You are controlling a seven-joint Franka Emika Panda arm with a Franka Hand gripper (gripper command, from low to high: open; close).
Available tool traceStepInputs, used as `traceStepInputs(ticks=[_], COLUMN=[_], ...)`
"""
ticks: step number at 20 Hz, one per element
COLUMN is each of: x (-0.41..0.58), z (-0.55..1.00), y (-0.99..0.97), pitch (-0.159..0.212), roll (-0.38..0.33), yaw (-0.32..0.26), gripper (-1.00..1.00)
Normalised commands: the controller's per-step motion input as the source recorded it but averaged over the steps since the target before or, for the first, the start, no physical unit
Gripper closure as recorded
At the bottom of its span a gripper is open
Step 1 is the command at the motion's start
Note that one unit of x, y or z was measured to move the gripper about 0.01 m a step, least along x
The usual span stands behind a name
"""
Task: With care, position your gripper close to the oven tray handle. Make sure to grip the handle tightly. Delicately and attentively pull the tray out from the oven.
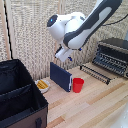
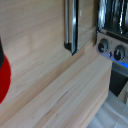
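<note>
Wooden table (image 1: 95, 107): light planks, bare across the near right of the exterior view; front edge runs off frame; in the wrist view, edge drops away beside the oven's control panel.

Black fabric box (image 1: 20, 95): large, open-topped, filling the near left corner of the exterior view, hemming that side.

White robot arm (image 1: 82, 25): bulky, reaching in from the upper right, hanging above the table's middle.

Oven (image 1: 114, 54): black with grey trim, far right of the exterior view; two knobs (image 2: 111, 49) seen in the wrist view.

Oven door: glass, lowered flat over the table just left of the oven, in front of it.

Dark blue slab (image 1: 60, 76): upright, mid-table, directly below the gripper.

Red cup (image 1: 78, 85): just right of the slab, near its base.

Small plate (image 1: 42, 85) with yellow items: between slab and fabric box.

Oven door handle (image 1: 93, 75): thin bar along the door's long near edge, open table in front of it; well right of and lower than the fingers, untouched.

Gripper (image 1: 60, 57): raised above the slab, pointing down at a slant; finger spacing too blurred to tell, nothing visibly held.
</note>
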Motion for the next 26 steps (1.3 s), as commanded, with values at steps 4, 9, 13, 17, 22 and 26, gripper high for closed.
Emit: traceStepInputs(ticks=[4, 9, 13, 17, 22, 26], x=[0.000, 0.003, 0.017, 0.057, 0.180, 0.213], z=[-0.08, 0.00, 0.00, 0.00, -0.13, -0.14], y=[-0.34, -0.53, -0.62, -0.61, -0.63, -0.53], pitch=[0.000, -0.001, 0.000, 0.000, 0.000, -0.003], roll=[-0.234, -0.180, -0.148, -0.137, -0.121, -0.167], yaw=[0.180, 0.143, 0.127, 0.139, 0.153, 0.144], gripper=[-1.00, -1.00, -1.00, -1.00, -1.00, -1.00])
